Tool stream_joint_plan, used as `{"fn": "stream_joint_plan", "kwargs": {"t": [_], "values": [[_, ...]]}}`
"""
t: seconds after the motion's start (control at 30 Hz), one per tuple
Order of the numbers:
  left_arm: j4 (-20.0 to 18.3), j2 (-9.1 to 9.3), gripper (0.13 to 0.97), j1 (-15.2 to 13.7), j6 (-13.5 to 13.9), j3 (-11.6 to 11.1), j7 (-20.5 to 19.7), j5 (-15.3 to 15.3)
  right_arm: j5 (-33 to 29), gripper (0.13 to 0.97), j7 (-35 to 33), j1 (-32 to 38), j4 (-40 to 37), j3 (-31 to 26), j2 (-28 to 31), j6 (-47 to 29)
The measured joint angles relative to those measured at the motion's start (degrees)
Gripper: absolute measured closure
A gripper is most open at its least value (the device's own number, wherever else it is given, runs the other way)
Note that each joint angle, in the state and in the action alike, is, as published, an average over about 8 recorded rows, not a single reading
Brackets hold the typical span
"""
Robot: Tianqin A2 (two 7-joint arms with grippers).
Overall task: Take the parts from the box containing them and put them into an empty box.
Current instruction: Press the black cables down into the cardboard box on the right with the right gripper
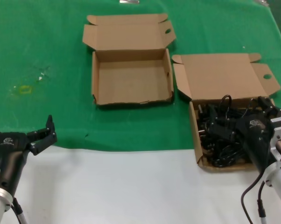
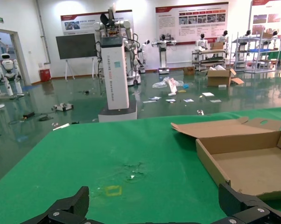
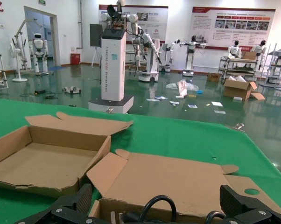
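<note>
Pickup phase, nothing transferred yet. Right end effector (image 1: 266,108) sits low over the box containing them (image 1: 193,122), at roughly 4 o'clock in the head view, fingers spread wide on either side of the cord pile. The right wrist view shows both fingertips well apart, with a cord loop rising between them; no grip that I can see. All the parts (image 1: 221,135) are in that box as a tangled black heap, plugs and loops overlapping, and its lid (image 1: 222,74) is folded back toward 12 o'clock.

Empty box (image 1: 131,77) sits at about 12 o'clock on the green surface (image 1: 47,51), lid open and away from the robot, floor bare. It's just beside the full box, at that box's 10 o'clock.

Left end effector (image 1: 24,128) is parked at 8 o'clock near the surface's front edge, fingers open, holding nothing.

Next move, my read: lower the right end effector a touch, centre on one bundle and close. Cords look interlaced, so a lift may drag neighbours or snag a plug on the box wall; lift slowly and check for separation before swinging toward 10 o'clock to the empty box. Clear both side walls on the way.
</note>
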Motion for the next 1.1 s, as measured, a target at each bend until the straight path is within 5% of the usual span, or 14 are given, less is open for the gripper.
{"fn": "stream_joint_plan", "kwargs": {"t": [1.1], "values": [[0.0,0.00,0.172,0.0,0.0,0.0,0.0,0.0,0.1,0.129,0.1,0.0,0.0,-0.3,0.3,0.2]]}}
